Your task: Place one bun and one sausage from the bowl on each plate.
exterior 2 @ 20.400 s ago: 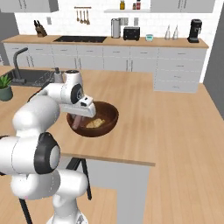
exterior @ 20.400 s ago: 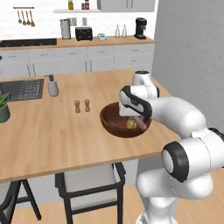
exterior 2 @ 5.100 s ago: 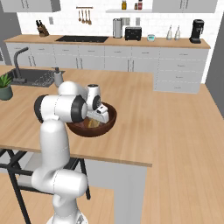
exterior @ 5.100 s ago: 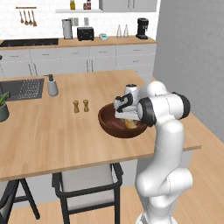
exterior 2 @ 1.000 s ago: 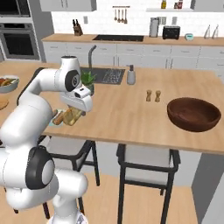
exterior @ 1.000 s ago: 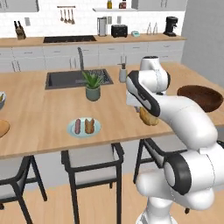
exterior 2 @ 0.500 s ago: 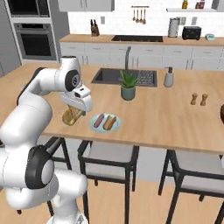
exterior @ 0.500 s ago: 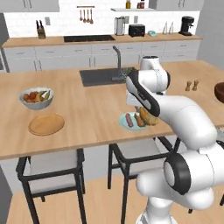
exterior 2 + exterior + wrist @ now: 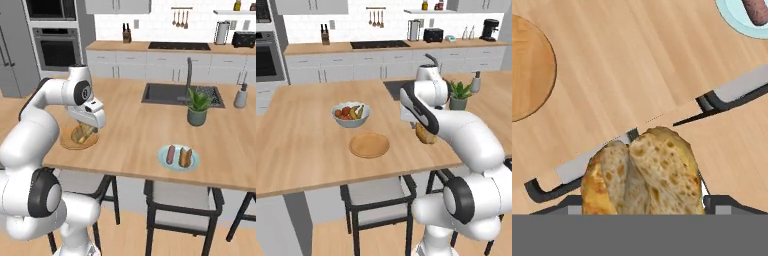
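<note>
My gripper (image 9: pixel 425 134) (image 9: pixel 83 131) (image 9: pixel 641 200) is shut on a golden-tan bun (image 9: pixel 427 135) (image 9: pixel 80 134) (image 9: pixel 643 172), held above the island's front edge. The tan-orange plate (image 9: pixel 369 145) (image 9: pixel 67 143) (image 9: pixel 527 75) lies bare on the counter, a little to the left of the bun. Farther right, the pale blue-green plate (image 9: pixel 162 158) (image 9: pixel 732 17) carries a sausage (image 9: pixel 171 154) (image 9: pixel 757 11) and another bun (image 9: pixel 185 157). The bowl is out of view.
A pale fruit bowl (image 9: pixel 350 114) sits just behind the tan plate. A potted plant (image 9: pixel 458 95) (image 9: pixel 197 107), a sink (image 9: pixel 175 94) and a soap dispenser (image 9: pixel 242 95) lie farther back. Stools (image 9: pixel 378 197) (image 9: pixel 182 200) stand under the island's edge.
The whole scene has slid right as the base drove left along the island. The tan plate and fruit bowl now sit close to the gripper, which still holds the bun.
</note>
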You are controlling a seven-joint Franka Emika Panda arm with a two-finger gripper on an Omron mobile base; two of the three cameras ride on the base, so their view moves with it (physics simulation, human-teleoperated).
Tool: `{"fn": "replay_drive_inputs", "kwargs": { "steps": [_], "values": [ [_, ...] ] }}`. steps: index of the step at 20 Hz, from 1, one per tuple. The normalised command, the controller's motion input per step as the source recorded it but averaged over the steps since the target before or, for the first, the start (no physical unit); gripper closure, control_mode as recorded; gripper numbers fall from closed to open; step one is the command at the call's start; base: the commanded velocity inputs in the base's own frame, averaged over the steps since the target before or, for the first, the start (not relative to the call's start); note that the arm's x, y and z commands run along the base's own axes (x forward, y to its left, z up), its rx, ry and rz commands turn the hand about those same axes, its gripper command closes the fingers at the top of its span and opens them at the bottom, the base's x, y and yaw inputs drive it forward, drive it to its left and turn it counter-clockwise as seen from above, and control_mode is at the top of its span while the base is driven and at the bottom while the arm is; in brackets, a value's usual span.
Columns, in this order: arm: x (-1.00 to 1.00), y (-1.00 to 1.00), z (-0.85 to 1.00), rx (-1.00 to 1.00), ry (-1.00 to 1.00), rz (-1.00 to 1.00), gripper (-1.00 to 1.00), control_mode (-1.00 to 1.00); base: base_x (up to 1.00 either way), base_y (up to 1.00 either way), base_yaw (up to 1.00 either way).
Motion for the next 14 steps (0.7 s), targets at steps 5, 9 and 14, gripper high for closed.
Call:
{"fn": "replay_drive_inputs", "kwargs": {
  "steps": [5, 9, 14],
  "values": [
    [0.00, 0.00, 0.00, 0.00, 0.00, 0.00, 1.00, 1.00, 0.05, 0.94, 0.01],
    [0.00, 0.00, 0.00, 0.00, 0.00, 0.00, 1.00, 1.00, 0.27, 0.35, 0.00],
    [0.00, 0.00, 0.00, 0.00, 0.00, 0.00, 1.00, 1.00, 0.45, -0.01, 0.00]
  ]
}}
